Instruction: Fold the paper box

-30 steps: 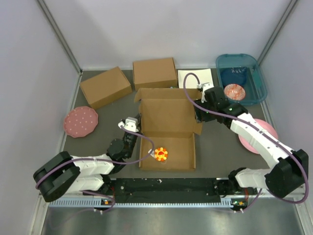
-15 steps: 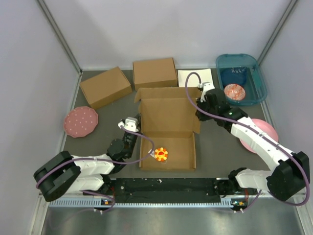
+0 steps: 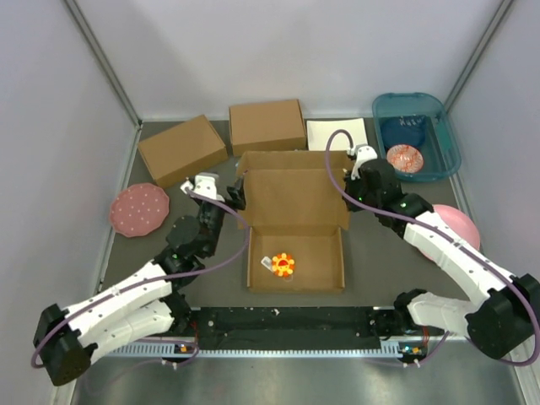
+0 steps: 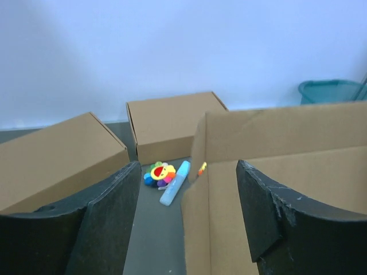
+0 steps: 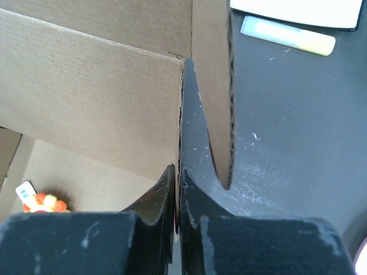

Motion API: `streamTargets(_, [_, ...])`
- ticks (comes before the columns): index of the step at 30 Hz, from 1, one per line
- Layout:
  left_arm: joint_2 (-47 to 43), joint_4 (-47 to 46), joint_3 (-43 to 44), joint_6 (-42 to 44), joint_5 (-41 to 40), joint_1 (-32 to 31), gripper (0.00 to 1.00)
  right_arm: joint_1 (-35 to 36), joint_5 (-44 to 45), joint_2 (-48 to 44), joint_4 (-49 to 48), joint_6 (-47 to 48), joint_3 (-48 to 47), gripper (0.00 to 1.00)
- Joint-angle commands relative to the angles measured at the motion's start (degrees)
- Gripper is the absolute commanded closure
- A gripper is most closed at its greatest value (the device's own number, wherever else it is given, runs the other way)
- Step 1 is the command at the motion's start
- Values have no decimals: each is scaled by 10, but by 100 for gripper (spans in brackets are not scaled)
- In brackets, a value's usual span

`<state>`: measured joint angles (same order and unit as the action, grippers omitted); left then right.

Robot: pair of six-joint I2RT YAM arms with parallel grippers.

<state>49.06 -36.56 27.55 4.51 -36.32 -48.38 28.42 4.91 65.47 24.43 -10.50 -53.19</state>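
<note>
The paper box (image 3: 295, 202) is a brown cardboard mailer in the middle of the table, its lid standing up behind the shallow tray (image 3: 325, 270). A flower toy (image 3: 283, 264) lies in the tray. My right gripper (image 3: 353, 196) is shut on the lid's right edge, and the wrist view shows its fingers (image 5: 172, 189) pinched on the thin cardboard wall (image 5: 103, 97), with a side flap (image 5: 213, 86) just beside them. My left gripper (image 3: 233, 192) is open at the lid's left side. Its fingers (image 4: 109, 217) straddle the upright left flap (image 4: 198, 217) without touching it.
Two ready-made cardboard boxes (image 3: 182, 149) (image 3: 267, 126) and a white sheet (image 3: 337, 133) lie at the back. A teal bin (image 3: 415, 135) is at the back right. Pink plates (image 3: 139, 209) (image 3: 451, 224) sit at either side. Another flower toy (image 4: 159, 173) and a blue marker (image 4: 175, 183) lie behind the box.
My left arm rose from the lid's lower left edge to its left flap and opened. My right gripper closed on the lid's right edge. The box shifted slightly right.
</note>
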Motion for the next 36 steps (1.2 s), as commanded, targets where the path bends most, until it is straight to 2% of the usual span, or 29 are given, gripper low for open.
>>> streamTargets(1, [-48,251,69,-61,52,29,27,5,22,-24,-23,12,9,100])
streamTargets(3, [-51,323,115,-83,127,57,27,6,23,-30,-24,11,12,100])
streamTargets(5, [-28,453,181,-120,191,101,27,8,28,-31,-24,9,12,100])
streamTargets(6, [-15,495,205,-133,285,121,27,7,29,-33,-24,10,12,100])
streamTargets(7, [5,539,232,-160,346,144,30,9,29,-35,-23,11,12,100])
streamTargets(8, [58,637,295,-171,432,192,35,10,30,-37,-22,13,12,100])
streamTargets(9, [84,680,324,-177,500,204,37,11,29,-38,-22,14,12,100])
streamTargets(10, [105,723,367,-179,512,209,36,13,29,-41,-21,14,12,100])
streamTargets(11, [122,740,371,-175,519,208,34,13,30,-42,-21,14,12,100])
streamTargets(15, [118,721,355,-160,490,208,22,14,32,-49,-20,15,13,100])
streamTargets(21, [117,740,333,-150,485,208,14,16,27,-53,-18,15,18,100])
streamTargets(27, [117,694,283,-144,455,210,14,21,23,-47,-19,15,14,100])
streamTargets(36, [191,681,325,-129,475,225,21,24,17,-50,-19,17,16,100])
